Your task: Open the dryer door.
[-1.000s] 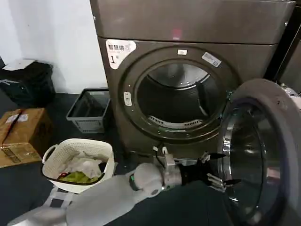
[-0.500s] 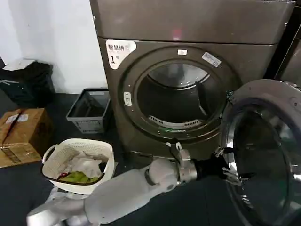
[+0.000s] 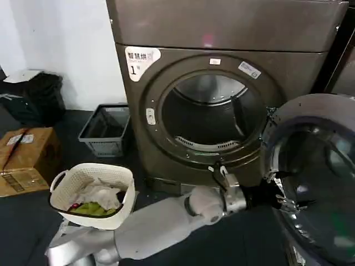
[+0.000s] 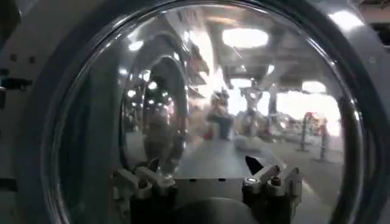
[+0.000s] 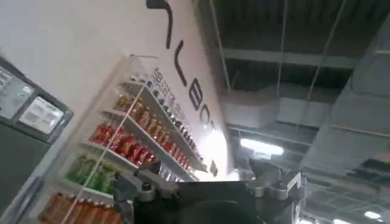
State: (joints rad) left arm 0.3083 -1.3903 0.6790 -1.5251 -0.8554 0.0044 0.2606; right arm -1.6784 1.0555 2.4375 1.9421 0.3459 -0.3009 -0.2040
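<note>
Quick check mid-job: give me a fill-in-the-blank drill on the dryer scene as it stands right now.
1. The dryer door stands ____, leaving the drum mouth uncovered.
2. The ____ gripper reaches to the door's inner side.
3. The sticker on the dryer reads the number ____.
4. The white laundry basket sits on the floor on the robot's ____ side.

Missing words: open; left; 1; left

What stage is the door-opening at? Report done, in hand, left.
Done: the chrome-rimmed round dryer door is swung wide, baring the bronze-grey dryer and its drum mouth. In hand: the left gripper is at the door's inner rim. Left: pull the arm away.
</note>
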